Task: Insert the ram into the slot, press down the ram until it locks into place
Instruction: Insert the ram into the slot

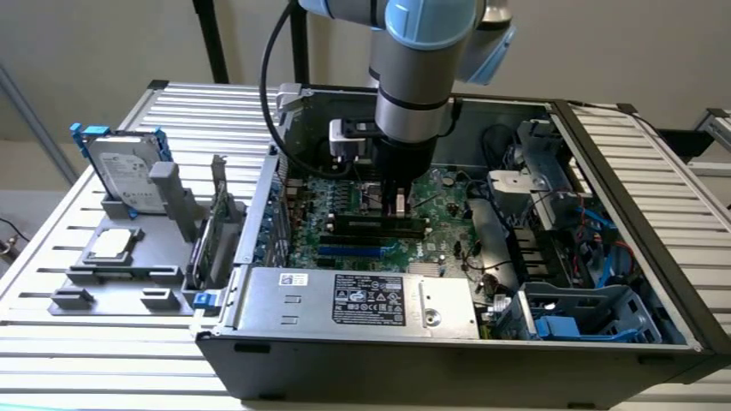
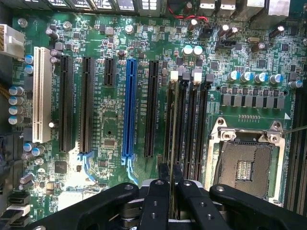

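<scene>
As the claw [image 2: 171, 173] is clamped on the memory stick [image 2: 171, 129], held on edge over its black slot [image 2: 175, 91], insertion seems in hand; whether they touch, I cannot tell. Seating calls for a straight, square push. Neighbouring slots crowd close on the motherboard [image 2: 110, 124], inside an open computer case [image 1: 342, 368] on a slatted table [image 1: 92, 360].

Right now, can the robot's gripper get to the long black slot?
Probably yes: the gripper sits right above the slot, holding the ram edge-on in line with it, and nothing lies between them.
</scene>
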Robot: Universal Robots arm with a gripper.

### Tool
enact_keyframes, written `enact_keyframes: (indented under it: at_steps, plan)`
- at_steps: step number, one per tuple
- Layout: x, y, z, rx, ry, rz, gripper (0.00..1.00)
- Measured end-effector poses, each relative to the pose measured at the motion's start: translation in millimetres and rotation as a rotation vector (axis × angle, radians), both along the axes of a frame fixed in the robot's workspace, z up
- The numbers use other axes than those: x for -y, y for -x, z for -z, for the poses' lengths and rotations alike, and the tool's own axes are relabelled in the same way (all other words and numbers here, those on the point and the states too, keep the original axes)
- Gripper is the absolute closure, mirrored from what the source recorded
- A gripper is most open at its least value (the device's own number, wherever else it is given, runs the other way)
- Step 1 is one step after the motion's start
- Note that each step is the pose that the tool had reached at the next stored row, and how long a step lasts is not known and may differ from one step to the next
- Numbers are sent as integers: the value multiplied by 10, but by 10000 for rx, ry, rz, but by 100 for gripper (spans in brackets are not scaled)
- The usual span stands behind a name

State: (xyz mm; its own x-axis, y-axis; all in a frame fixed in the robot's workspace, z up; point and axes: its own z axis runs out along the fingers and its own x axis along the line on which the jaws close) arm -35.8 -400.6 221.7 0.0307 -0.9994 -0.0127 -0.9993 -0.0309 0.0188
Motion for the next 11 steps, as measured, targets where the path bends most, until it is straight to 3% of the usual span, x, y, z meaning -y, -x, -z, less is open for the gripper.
enact_keyframes:
  at_steps: [11]
  plan:
    - [-1, 0, 5, 1, 0, 1, 85]
